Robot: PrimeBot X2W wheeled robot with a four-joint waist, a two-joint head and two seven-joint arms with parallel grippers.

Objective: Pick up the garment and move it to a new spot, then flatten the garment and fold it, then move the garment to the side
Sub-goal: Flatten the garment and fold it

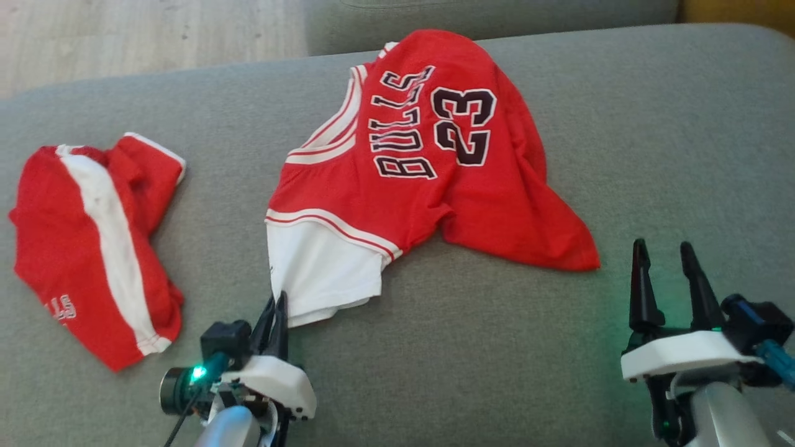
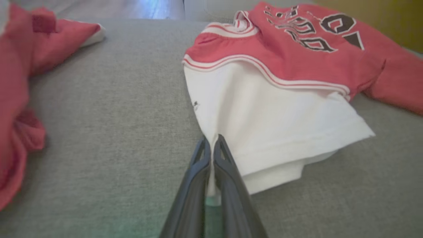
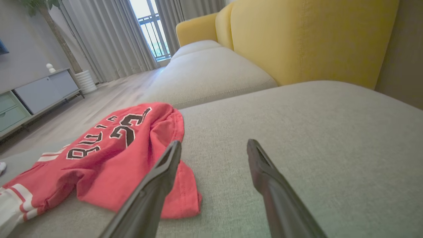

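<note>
The garment [image 1: 428, 180] is a red jersey marked BULLS 23 with white sleeves, lying rumpled on the grey cushion [image 1: 497, 360]. My left gripper [image 1: 278, 304] is at the near corner of its white sleeve [image 1: 323, 273]. In the left wrist view the left gripper [image 2: 211, 140] is shut, with the edge of the white sleeve [image 2: 281, 125] pinched between its fingers. My right gripper [image 1: 664, 254] stands open over bare cushion, to the right of the jersey's red hem. The right wrist view shows this open gripper [image 3: 214, 145] just right of the garment [image 3: 125, 148], not touching it.
Red shorts [image 1: 93, 248] with a white stripe lie crumpled at the cushion's left, also seen in the left wrist view [image 2: 16, 82]. A yellow sofa back [image 3: 297, 39] rises beyond the cushion on the right. Wooden floor [image 1: 124, 37] lies past the far edge.
</note>
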